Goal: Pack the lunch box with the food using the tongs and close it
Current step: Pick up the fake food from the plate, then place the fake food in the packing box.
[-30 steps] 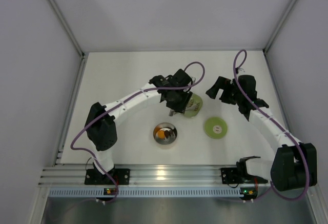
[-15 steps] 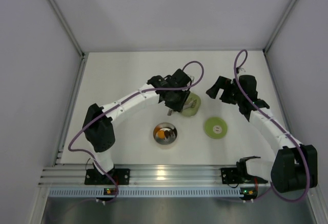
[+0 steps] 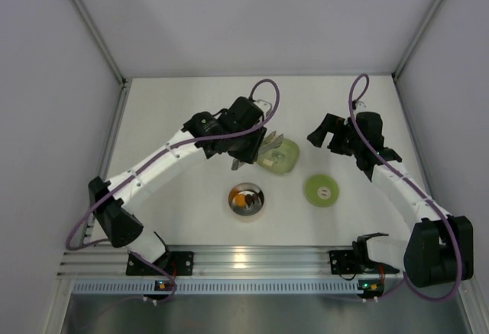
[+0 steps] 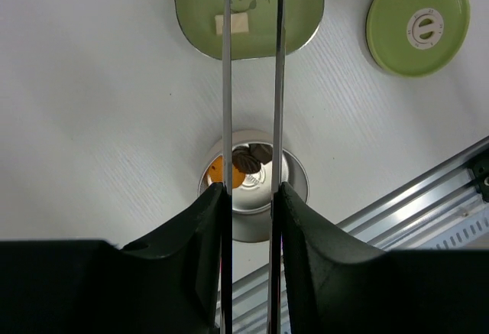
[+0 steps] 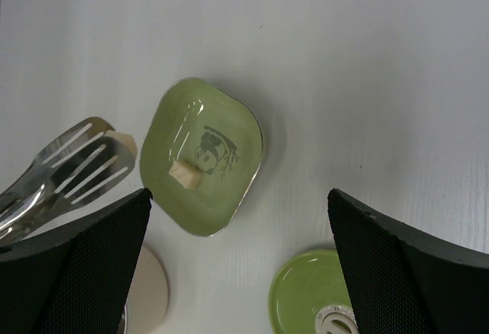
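Note:
My left gripper [image 3: 246,147] [image 4: 250,190] is shut on the tongs [image 4: 226,82], one slim arm pressed under each finger. The slotted tong tips [image 5: 80,162] hover by the left edge of the pale green dish [image 5: 202,154], with a small whitish piece [image 5: 122,142] apparently pinched between them. One more whitish piece [image 5: 186,173] [image 4: 233,24] lies in the dish. The lunch box [image 3: 246,199] [image 4: 252,223] stands open nearer the arm bases and holds orange [image 4: 215,172] and dark [image 4: 252,154] food. Its green lid [image 3: 322,190] [image 5: 306,299] lies flat to the right. My right gripper [image 3: 325,137] [image 5: 238,196] hangs open and empty above the dish and lid.
The pale green dish [image 3: 280,156] sits just behind the lunch box, between both grippers. The aluminium rail [image 3: 252,259] carrying the arm bases runs along the near edge. White walls enclose the table on the left, back and right.
My left gripper has squeezed the tongs tighter and drawn back to the left off the dish. The left arm's elbow has swung out left. The right arm has not moved.

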Robot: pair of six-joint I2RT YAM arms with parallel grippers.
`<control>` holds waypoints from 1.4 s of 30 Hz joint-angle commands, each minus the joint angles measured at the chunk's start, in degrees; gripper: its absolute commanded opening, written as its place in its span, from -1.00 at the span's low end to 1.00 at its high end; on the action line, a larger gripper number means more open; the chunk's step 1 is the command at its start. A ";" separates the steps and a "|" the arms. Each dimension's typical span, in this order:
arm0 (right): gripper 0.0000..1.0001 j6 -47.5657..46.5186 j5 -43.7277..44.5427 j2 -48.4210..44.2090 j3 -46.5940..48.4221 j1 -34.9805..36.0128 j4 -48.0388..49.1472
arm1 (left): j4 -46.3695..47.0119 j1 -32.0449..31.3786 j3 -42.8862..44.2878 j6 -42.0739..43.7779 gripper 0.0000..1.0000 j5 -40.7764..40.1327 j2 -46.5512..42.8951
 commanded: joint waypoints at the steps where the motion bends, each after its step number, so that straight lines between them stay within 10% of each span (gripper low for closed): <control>1: 0.93 -0.37 -0.18 -1.50 2.33 0.67 -0.32 | -4.63 -0.19 -3.15 0.33 -0.37 -0.24 -8.30; 21: 0.93 1.47 -0.53 0.52 3.65 0.76 0.82 | -15.80 -0.19 -19.41 -1.78 -0.26 11.00 -30.71; 42: 0.92 1.47 -0.44 1.14 2.95 1.02 0.83 | -15.98 -0.19 -21.70 -1.52 -0.07 12.16 -31.60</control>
